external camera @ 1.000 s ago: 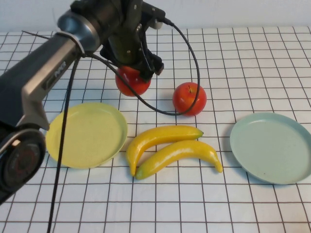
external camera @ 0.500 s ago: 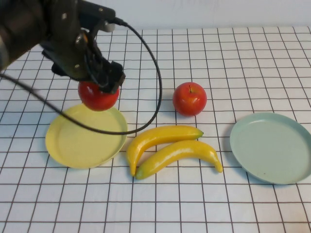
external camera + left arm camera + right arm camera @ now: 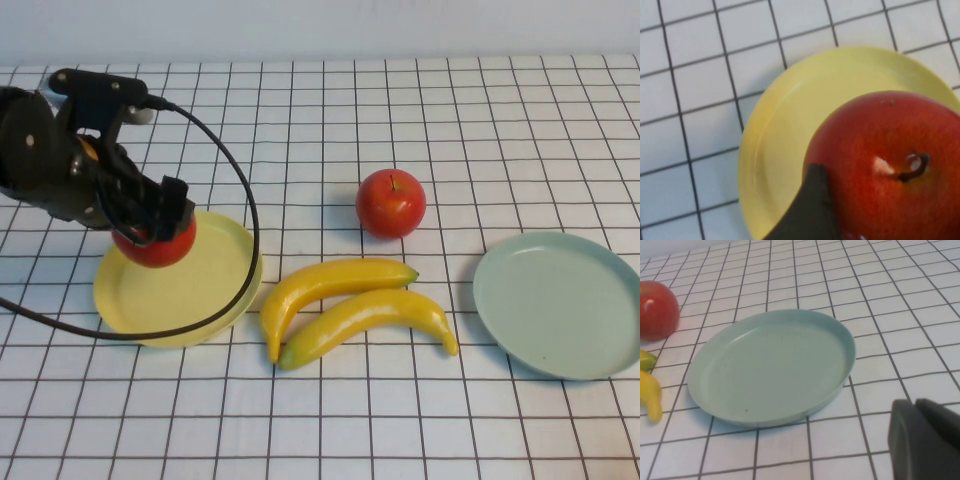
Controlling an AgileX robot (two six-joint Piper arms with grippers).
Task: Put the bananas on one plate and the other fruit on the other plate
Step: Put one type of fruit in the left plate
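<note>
My left gripper [image 3: 155, 232] is shut on a shiny red apple [image 3: 162, 245], holding it over the back part of the pale yellow plate [image 3: 195, 295]. In the left wrist view the apple [image 3: 890, 160] fills the space beside one dark finger [image 3: 812, 205], with the yellow plate [image 3: 785, 125] below it. The second red apple [image 3: 390, 203] sits on the table at the middle. Two yellow bananas [image 3: 335, 282] [image 3: 372, 318] lie side by side in front of it. The pale blue-green plate [image 3: 560, 305] is empty at the right. My right gripper [image 3: 916, 404] is shut beside the blue-green plate [image 3: 770, 365], outside the high view.
The table is a white cloth with a black grid [image 3: 400, 430]. A black cable [image 3: 245, 215] loops from the left arm over the yellow plate's right rim. In the right wrist view the second apple [image 3: 655, 310] and a banana tip [image 3: 650, 395] show to the left of the blue-green plate.
My left gripper has carried the apple from the back middle of the table leftward, to over the yellow plate. The other fruit and the plates have not moved.
</note>
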